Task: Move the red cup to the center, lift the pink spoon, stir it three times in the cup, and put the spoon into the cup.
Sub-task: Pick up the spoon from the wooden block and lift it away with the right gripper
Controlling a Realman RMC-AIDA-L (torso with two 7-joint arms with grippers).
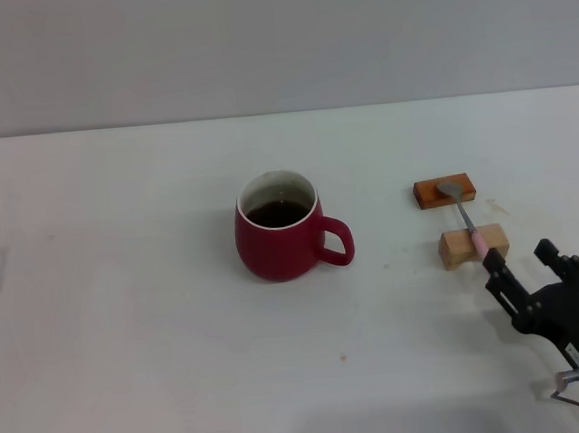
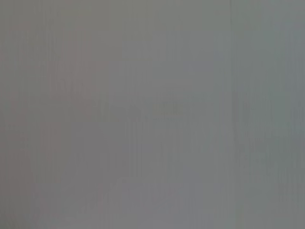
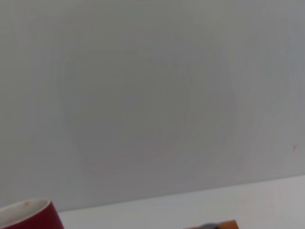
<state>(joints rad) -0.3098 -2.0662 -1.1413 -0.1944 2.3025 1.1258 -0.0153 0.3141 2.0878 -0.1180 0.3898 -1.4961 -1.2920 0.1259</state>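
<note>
The red cup (image 1: 277,237) stands upright near the middle of the white table (image 1: 131,369), its handle toward my right, with dark liquid inside. Its rim also shows in the right wrist view (image 3: 26,214). The pink spoon (image 1: 467,221) lies across two wooden blocks to the right of the cup, its grey bowl on the far block and its pink handle on the near one, pointing toward me. My right gripper (image 1: 520,259) is open at the front right, just behind the handle's end, with one fingertip (image 1: 494,266) close to it. My left gripper is out of view.
An orange block (image 1: 445,191) and a tan block (image 1: 468,247) carry the spoon; the orange one shows partly in the right wrist view (image 3: 224,224). A grey wall stands behind the table. The left wrist view shows only plain grey.
</note>
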